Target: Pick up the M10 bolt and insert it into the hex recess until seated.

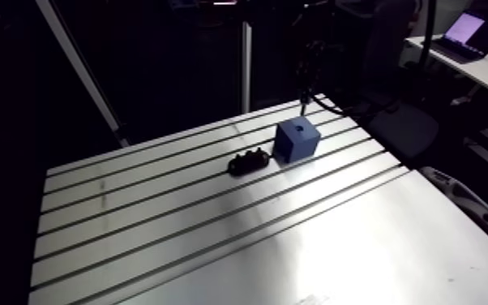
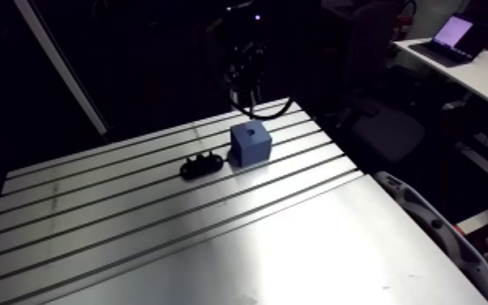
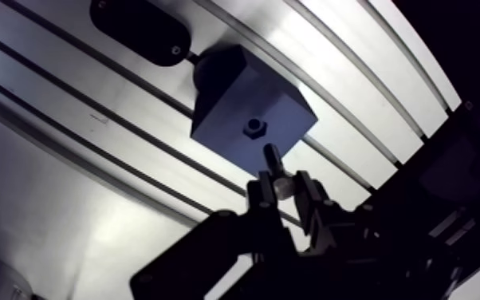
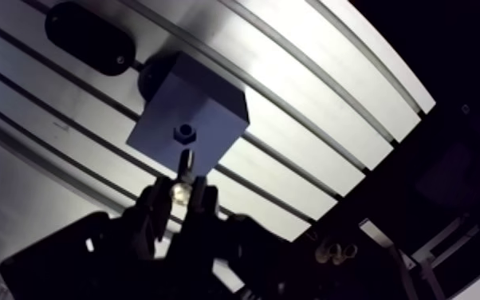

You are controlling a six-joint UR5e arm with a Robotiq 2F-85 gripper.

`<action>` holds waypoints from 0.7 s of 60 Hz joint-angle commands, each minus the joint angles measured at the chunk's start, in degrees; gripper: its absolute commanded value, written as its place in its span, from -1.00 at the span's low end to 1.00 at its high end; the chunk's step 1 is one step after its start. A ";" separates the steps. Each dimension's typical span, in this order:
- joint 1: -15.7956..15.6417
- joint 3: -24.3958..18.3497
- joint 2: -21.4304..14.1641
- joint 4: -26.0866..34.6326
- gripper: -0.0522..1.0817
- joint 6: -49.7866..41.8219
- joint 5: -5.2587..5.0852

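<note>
The gripper (image 3: 285, 190) is clamped on the M10 bolt (image 3: 272, 157), which hangs just above the blue block (image 3: 227, 96), its tip close to the hex recess (image 3: 253, 126); whether it is centred, I cannot tell. A small offset could land the tip on the rim, and then the bolt may tilt or slip.

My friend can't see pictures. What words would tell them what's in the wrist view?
The gripper holds a bolt between its two fingers, its tip aimed at the hex recess in the top of a blue block, not yet inserted. The block sits on the slotted metal table, with a black oval part beside it.
</note>
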State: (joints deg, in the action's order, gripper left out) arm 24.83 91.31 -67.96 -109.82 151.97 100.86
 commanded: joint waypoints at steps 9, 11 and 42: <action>0.05 0.22 0.25 -0.08 0.46 -0.21 0.07; 0.13 0.30 0.32 -0.16 0.46 -0.21 0.08; -0.05 0.86 0.95 -1.14 0.46 -0.12 0.09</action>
State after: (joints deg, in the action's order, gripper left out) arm 24.82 91.93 -67.08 -110.89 151.84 100.99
